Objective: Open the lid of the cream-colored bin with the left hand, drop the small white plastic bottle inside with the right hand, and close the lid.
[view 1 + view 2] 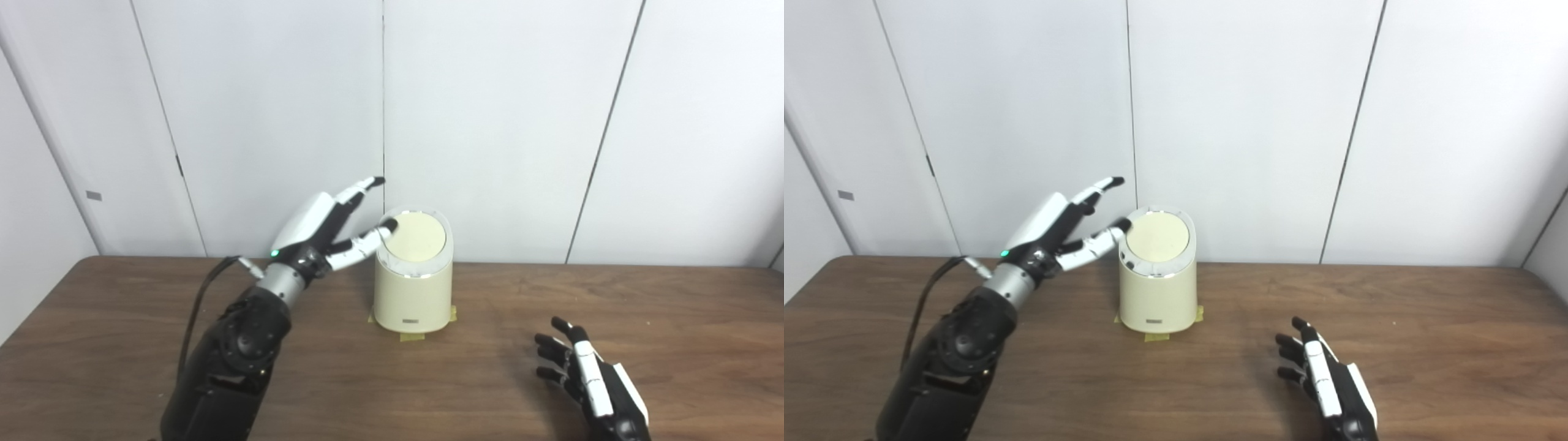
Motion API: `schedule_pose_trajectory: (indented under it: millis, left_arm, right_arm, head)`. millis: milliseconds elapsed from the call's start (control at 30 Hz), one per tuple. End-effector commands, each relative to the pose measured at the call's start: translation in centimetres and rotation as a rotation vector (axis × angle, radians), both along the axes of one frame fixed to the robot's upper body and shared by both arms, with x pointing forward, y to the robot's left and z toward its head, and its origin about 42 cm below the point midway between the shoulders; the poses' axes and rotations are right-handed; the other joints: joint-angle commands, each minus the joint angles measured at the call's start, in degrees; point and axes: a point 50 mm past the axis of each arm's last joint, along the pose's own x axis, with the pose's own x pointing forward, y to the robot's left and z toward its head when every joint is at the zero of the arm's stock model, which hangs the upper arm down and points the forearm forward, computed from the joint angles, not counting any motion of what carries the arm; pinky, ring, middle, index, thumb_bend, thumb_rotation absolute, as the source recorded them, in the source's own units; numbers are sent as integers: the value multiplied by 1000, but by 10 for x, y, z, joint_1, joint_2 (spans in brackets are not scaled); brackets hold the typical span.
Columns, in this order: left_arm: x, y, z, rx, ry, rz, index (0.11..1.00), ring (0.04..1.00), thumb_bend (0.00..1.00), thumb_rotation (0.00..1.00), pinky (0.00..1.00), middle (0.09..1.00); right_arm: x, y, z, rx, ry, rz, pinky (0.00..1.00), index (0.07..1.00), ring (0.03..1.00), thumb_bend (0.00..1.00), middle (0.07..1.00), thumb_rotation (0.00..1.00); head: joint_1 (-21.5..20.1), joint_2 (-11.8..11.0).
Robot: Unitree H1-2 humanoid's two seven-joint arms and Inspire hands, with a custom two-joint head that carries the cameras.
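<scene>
Left hand (318,229) at bin (413,294) lid (418,236) edge, fingers apart.
Right hand (591,383) spread, holding nothing, near-right w/ bare tabletop (674,331) around.

The cream-colored bin (413,294) stood upright at the far middle of the wooden table, close to the wall, with yellow tape tabs at its base. Its round lid (416,237) was shut, sloping down toward the near side inside a white rim. The small white plastic bottle was out of sight.
</scene>
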Motion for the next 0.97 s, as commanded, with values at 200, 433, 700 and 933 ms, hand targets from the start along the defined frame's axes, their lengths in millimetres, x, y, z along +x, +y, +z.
schedule_pose_trajectory:
  millis: [200, 433, 700, 933]
  left_arm:
    - [-39, 27, -6, -267, 67, 43, 971, 944, 413, 886, 948, 930]
    - [-85, 45, -52, -360, 96, 145, 963, 909, 405, 961, 893, 908]
    - [-120, 60, -97, -530, 151, 215, 952, 915, 416, 940, 927, 903]
    - [-151, 67, -125, -644, 241, 214, 991, 959, 455, 933, 977, 956]
  right_arm:
    - [6, 1, 18, 85, -151, -22, 755, 904, 843, 591, 808, 947]
    - [4, -2, 22, 102, -176, -47, 724, 886, 820, 611, 802, 916]
    - [1, -4, 20, -34, -201, -32, 718, 893, 838, 615, 851, 971]
    - [-5, -7, 12, -50, -195, -21, 807, 927, 937, 568, 965, 977]
  head:
    - [1, 0]
    - [5, 0]
    - [8, 0]
    - [8, 1]
